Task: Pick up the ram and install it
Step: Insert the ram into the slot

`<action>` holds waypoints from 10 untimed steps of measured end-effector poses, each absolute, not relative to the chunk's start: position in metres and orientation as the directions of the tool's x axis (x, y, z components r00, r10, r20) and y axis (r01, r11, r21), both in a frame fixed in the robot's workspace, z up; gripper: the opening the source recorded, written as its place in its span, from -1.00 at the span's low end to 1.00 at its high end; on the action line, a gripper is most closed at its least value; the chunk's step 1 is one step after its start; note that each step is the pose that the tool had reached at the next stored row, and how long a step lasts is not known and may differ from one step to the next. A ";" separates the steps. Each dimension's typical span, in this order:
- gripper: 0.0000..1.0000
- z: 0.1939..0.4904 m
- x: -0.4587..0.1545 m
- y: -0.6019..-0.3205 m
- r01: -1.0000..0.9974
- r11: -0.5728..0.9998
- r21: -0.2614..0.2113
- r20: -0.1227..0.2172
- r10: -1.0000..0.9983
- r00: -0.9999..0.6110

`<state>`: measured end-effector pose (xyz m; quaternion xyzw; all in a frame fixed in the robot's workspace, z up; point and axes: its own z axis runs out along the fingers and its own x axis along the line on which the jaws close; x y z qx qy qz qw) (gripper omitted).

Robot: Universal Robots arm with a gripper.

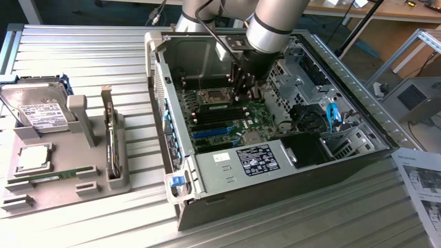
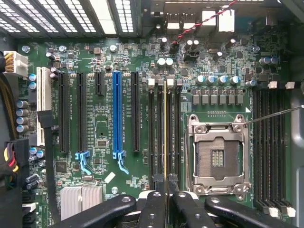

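1. My jaws were pinched on the ram (image 2: 165, 135), which I saw edge-on as a thin line.
2. It hung in line with the memory slots (image 2: 152, 128), just beside the empty CPU socket (image 2: 217, 156); whether it touched a slot I couldn't tell.
3. I judged it light, stiff and fragile: best held by its bare long edges, never by the chips or contacts.
4. The open case (image 1: 227, 170) lay on the surface (image 1: 82, 51).

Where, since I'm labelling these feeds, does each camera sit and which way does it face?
Exterior view: off the arm, above the open computer case, looking down into it; the arm and pincer show.
Wrist view: on the wrist, facing the motherboard squarely; the pincer, shut on the ram, shows.
Shared: the motherboard, its processor socket and the pincer.
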<state>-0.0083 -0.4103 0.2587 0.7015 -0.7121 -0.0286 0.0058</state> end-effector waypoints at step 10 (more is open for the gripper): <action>-0.76 0.259 -0.008 -0.415 -0.999 0.014 0.049 -0.032 -0.999 -0.016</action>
